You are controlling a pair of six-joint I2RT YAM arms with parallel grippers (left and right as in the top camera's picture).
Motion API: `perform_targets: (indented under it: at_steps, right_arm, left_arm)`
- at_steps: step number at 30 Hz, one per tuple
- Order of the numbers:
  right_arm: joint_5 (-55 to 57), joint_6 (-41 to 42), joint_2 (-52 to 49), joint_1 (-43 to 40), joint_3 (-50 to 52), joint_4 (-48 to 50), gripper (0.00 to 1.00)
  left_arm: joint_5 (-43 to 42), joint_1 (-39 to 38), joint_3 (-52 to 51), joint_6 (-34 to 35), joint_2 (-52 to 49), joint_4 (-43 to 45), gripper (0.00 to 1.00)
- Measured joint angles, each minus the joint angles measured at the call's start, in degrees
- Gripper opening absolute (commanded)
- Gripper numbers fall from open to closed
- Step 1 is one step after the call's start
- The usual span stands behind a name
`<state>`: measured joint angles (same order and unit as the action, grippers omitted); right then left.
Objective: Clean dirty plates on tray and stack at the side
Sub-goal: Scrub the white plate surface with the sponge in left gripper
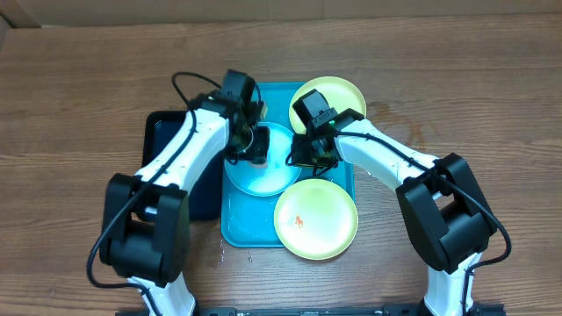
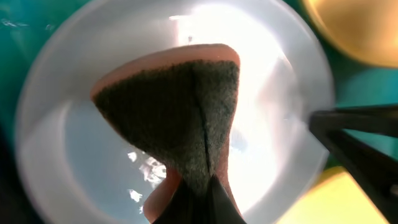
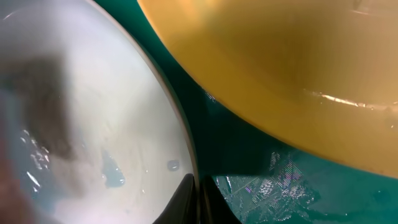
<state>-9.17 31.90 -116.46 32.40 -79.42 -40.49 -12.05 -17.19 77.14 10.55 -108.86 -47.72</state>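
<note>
Light blue plate (image 1: pixel 268 180): seated in the turquoise tray (image 1: pixel 235 226), directly under both pincers.

Left pincer (image 2: pixel 200 198): clamped on a sponge (image 2: pixel 171 112). Folded piece, salmon foam backing, dark coarse scouring face, set against the plate's glossy whitish centre.

Right pincer (image 3: pixel 198 198): closed on the same plate's thin rim at its right edge, one finger inside, one outside.

Droplets (image 3: pixel 171 165) recorded on the smooth inner surface close to that grip. Glistening wet film on the tray floor just beside it.

Upper green plate (image 1: pixel 338 92): round, shallow, pale lime plastic, lying across the tray's far right corner, partly over the worktop (image 1: pixel 79 88).

Lower green plate (image 1: pixel 327 224): same make, overhanging the tray's near right corner. Orange smear (image 1: pixel 299 220) left of its centre.

Tray: rectangular, rounded corners, raised rim.

Dark tray (image 1: pixel 162 132): narrower, just beside the turquoise one on its left, largely under the left arm.

Worktop: brown wood grain.
</note>
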Motion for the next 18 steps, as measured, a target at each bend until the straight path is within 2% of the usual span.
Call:
perform_targets:
  at_steps: [6,18]
  right_arm:
    - [0.1,0.0,0.0,0.0,0.1,0.0,0.04]
    - [0.3,0.0,0.0,-0.1,0.2,0.1,0.04]
  left_arm:
    - [-0.2,-1.0,-6.7,2.1,-2.3,9.2,0.04]
    - [-11.4,-0.2,-6.6,-0.4,-0.1,6.7,0.04]
